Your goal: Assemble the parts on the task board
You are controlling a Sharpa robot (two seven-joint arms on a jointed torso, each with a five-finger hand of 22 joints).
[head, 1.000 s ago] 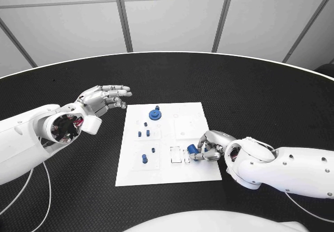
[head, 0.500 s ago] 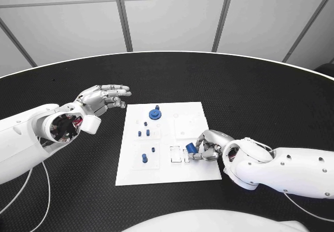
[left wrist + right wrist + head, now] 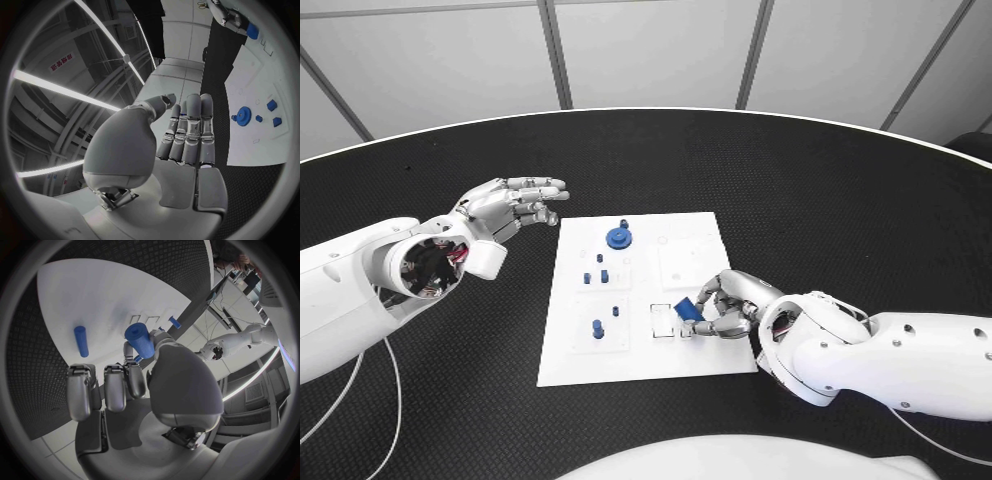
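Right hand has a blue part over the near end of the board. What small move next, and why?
Probably ease the right hand down and slightly left, toward the small rectangular slots on the task board. It pinches a blue cylinder just above and beside those slots, not yet seated. The left hand hovers off the board, holding nothing, so nothing blocks the way.

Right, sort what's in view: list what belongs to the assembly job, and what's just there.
Job:
flat white rectangular task board
short blue cylindrical part held by right hand
round blue gear-shaped part
small blue peg-shaped parts

Just there:
round black textured table
left hand, open, off the board's edge
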